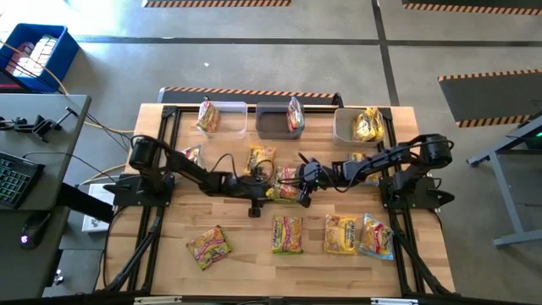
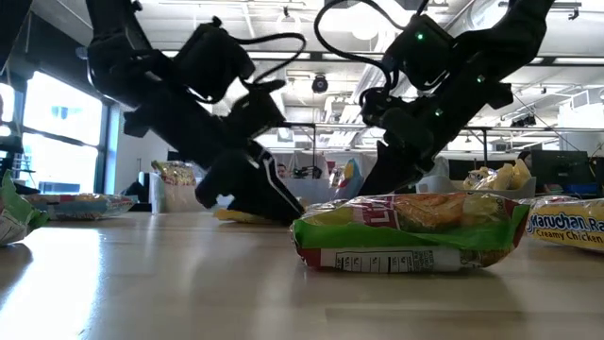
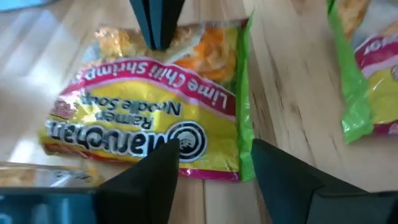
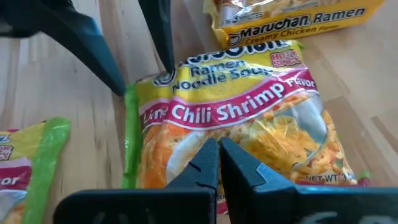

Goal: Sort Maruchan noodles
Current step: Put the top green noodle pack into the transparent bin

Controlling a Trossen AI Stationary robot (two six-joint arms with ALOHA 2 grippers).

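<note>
left gripper (image 3: 211, 165): open, at Lime Chili Shrimp packet (image 3: 149, 106), table centre
right gripper (image 4: 219, 163): closed, tips on same packet, 3 o'clock side

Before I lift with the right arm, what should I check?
1. Left gripper jaws open, not gripping the Lime Chili Shrimp packet: ok.
2. Right gripper jaws shut, tips on that packet: ok.
3. Film actually pinched between the right jaws: cannot tell.
4. Green-edged packet beside it lies apart, wood showing between: ok.
</note>
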